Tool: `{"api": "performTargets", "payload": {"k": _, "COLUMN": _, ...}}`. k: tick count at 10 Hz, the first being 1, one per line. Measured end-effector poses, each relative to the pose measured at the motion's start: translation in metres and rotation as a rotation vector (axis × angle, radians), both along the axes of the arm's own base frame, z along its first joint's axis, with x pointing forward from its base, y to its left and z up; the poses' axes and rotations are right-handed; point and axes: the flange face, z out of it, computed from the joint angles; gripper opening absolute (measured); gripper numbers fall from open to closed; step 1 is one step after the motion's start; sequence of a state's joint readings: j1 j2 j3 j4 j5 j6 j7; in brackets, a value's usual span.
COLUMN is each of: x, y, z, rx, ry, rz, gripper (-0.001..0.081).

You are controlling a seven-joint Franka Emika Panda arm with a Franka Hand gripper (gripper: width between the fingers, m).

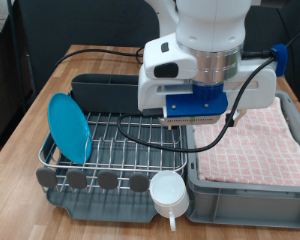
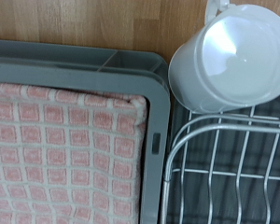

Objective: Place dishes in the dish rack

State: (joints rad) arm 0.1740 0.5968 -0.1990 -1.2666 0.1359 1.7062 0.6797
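White cup is sitting in dish rack corner, plate leaning upright, gripper hovering above; fingers spread wide open.

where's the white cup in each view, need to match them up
Exterior view: the white cup sits at the bottom edge of the picture, at the corner of the dish rack next to the light grey bin.
Wrist view: the same cup fills one corner of the frame, over the rack's wire grid.
Shared landmark: the pink checked cloth in the bin beside the cup.
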Motion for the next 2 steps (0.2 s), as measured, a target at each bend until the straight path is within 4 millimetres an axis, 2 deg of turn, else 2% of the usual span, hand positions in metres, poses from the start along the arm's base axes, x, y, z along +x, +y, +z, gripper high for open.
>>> {"api": "performTargets", "payload": {"k": 2, "x": -0.0093, "y": 0.0039, "z": 0.015, "rx": -0.019, "ry": -0.006, "rz": 0.0, "gripper": 0.0802}}
